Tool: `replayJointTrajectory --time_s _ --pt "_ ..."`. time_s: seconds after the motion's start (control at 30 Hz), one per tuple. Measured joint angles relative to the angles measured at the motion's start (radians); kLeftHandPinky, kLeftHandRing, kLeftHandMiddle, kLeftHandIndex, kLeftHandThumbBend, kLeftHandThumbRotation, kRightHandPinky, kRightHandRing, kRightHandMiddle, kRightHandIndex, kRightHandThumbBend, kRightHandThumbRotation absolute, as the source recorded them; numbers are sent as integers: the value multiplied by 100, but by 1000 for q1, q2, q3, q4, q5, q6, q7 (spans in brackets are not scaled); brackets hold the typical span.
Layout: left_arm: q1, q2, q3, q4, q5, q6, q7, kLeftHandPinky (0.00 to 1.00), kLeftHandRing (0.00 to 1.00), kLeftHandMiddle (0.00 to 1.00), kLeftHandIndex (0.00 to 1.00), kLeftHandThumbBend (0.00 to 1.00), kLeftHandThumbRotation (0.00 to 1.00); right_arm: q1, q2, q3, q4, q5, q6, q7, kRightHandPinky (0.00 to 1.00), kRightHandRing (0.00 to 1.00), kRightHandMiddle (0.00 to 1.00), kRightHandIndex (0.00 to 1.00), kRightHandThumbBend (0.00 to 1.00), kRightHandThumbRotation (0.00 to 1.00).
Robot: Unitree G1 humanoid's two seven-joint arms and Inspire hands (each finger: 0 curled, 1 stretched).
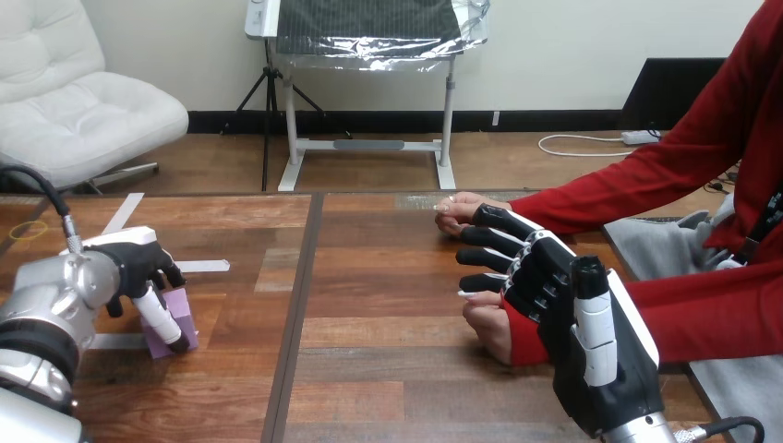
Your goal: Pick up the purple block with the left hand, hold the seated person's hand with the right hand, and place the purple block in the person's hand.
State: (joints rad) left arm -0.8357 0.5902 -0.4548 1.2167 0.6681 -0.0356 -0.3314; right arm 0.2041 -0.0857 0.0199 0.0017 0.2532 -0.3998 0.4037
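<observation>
The robot is at the first step: getting the purple block (pixel 184 312). The block sits on the tabletop (pixel 369 369), far over on the robot's left side. The left hand (pixel 134 263) is right on it. Its fingers are bent around the block, one down the front and the others over the top and back. It is not a grip yet, and the block is not off the tabletop yet. The left arm comes in low from the side, and the hand leans down over the block.

On the other side, the right hand (pixel 591 351) is up by the person. I see its palm side, with the thumb in front of it. Its fingers (pixel 503 226) reach out almost straight, so this hand is open. They lie across the space between the person's nearer hand (pixel 487 328) and the person's farther hand (pixel 459 210). They are well above both, not touching. I do not see them wrap around either hand, so I would not call it holding.

I think the next move is to lift the block straight up with a firm grip, so it does not slip. Then it has a long way to go across to the person, who is well apart from it. The right hand needs to close softly around one of the person's hands. That hand should be palm up, so the block has a place to land.
</observation>
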Motion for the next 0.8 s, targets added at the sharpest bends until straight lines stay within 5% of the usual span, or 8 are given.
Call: replayJointTrajectory --time_s 0.4,0.8 --pt "0 -14 -1 0 5 11 9 79 86 88 84 74 0 0 0 0 0 0 0 0 67 76 78 80 81 100" --pt "0 -15 -2 0 10 3 15 62 70 79 83 72 0 0 0 0 0 0 0 -3 66 75 78 80 82 100"
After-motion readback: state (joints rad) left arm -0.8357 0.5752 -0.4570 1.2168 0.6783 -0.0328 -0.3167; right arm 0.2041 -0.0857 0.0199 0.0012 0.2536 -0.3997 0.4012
